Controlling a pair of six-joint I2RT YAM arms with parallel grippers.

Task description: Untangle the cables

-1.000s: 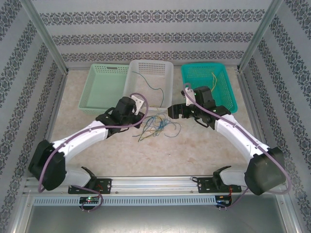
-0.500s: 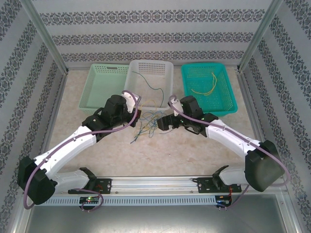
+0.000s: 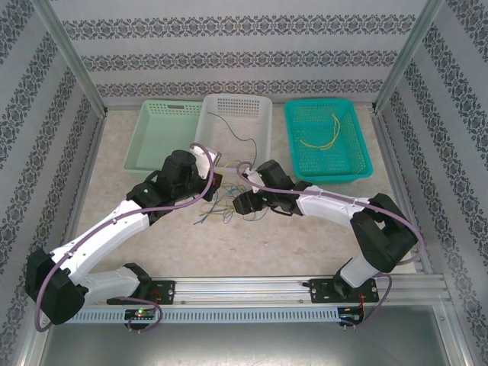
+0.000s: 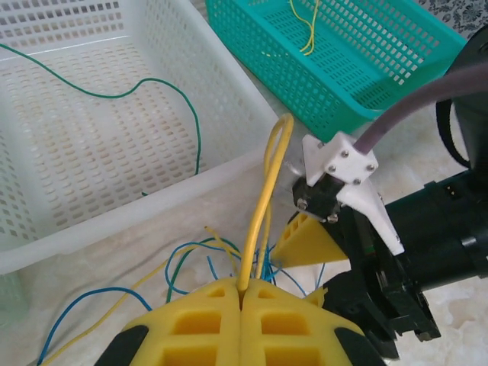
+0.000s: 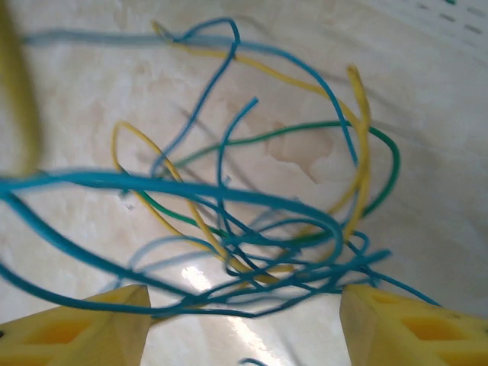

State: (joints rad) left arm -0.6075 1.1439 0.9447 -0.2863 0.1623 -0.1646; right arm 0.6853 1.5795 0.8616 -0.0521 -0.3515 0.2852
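The left tool (image 4: 242, 293) is clenched on a yellow cable loop (image 4: 264, 194) standing above the cables (image 3: 216, 211) tangled on the table (image 3: 305, 236) just before the white basket (image 3: 235, 98). The right tool (image 5: 244, 305) is released, straddling several blue strands (image 5: 191, 191). Closing on 2 or more would likely tighten the knot. The left wrist view resolves the grip; the top view cannot.

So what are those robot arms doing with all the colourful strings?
They are sorting out a tangle of thin cables on the table. The left gripper is shut on one yellow cable, which loops up out of the pile. The right gripper is open, right over the blue, green and yellow mess. A green cable lies in the white basket, and yellow cables lie in the teal basket.
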